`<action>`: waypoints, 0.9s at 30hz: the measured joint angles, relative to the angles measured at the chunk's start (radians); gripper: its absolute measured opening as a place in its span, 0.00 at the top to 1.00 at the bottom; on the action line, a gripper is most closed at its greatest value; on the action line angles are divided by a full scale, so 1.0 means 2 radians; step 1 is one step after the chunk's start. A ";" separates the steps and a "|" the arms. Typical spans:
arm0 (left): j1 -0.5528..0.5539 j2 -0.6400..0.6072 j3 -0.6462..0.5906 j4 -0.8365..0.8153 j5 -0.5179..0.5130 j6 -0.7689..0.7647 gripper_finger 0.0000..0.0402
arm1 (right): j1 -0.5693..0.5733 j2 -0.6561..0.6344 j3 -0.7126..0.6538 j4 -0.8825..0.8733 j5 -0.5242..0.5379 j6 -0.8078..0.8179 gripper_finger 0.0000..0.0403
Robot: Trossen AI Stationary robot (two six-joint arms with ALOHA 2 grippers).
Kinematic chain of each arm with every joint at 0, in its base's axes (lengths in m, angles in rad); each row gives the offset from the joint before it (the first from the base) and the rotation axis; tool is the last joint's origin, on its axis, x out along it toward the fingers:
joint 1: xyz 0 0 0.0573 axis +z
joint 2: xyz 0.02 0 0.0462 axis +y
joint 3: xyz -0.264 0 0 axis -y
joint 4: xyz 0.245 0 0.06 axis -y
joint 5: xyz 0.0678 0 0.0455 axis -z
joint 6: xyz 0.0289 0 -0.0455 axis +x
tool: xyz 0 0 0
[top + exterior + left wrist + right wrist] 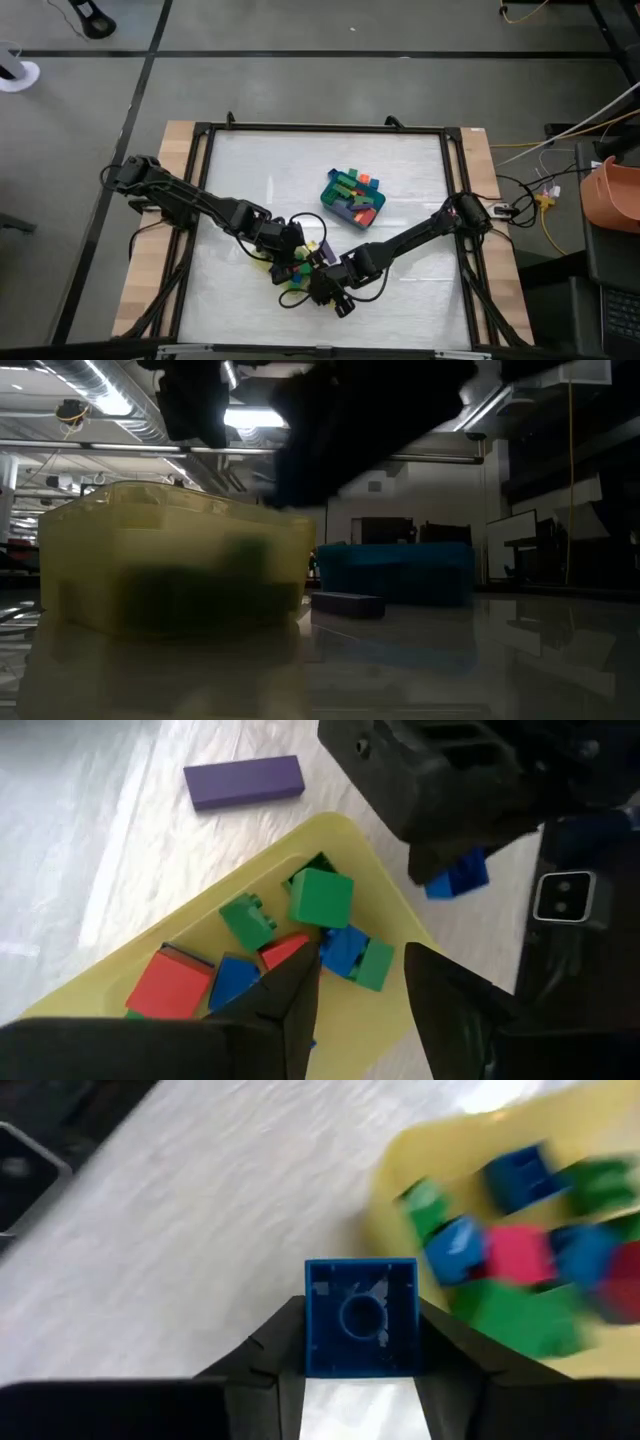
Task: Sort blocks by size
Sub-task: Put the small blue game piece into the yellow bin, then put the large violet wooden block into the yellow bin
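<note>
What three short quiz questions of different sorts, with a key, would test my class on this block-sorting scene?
1. True or false: the right gripper is shut on a blue block.
2. Which tray do the left gripper's open fingers hover over? A) yellow tray B) teal tray
3. What colour is the long bar lying on the table outside the trays?

Key: 1 true; 2 A; 3 purple.
</note>
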 joint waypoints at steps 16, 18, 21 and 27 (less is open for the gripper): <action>0.001 -0.026 0.000 -0.005 -0.025 0.015 0.68 | -0.050 0.003 0.020 0.041 0.114 -0.091 0.48; 0.001 -0.026 0.000 -0.005 -0.028 0.021 0.68 | -0.052 0.003 0.020 0.031 0.114 -0.088 0.47; 0.001 -0.026 0.000 -0.001 -0.045 0.023 0.68 | -0.051 0.003 0.036 -0.036 0.114 -0.082 0.47; 0.005 -0.026 0.000 0.001 -0.105 0.025 0.68 | -0.044 0.003 0.086 -0.248 0.108 -0.076 0.48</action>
